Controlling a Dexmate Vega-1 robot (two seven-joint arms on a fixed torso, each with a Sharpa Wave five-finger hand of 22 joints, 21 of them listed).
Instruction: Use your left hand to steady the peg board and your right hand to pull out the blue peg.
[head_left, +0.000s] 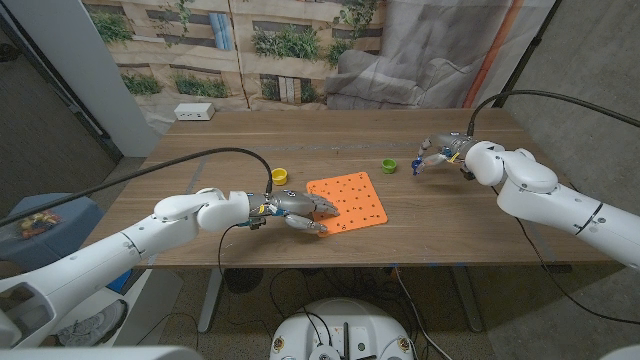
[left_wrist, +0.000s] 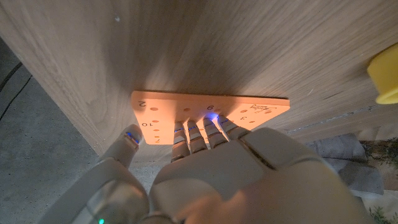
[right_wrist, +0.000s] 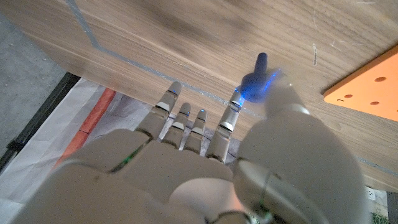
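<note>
Fingers of the left hand (head_left: 296, 210) lie spread on the near-left corner of the orange board (head_left: 347, 199), pinning it to the table (head_left: 250, 140) so it cannot lift or slide. Well to the board's right, the right hand (head_left: 441, 153) pinches the blue peg (right_wrist: 257, 76) between thumb and a fingertip, clear of the board, so I judge the pull done. Green cup (head_left: 389, 165) and yellow cup (head_left: 279, 176) lie loose beyond the board's far edge.
</note>
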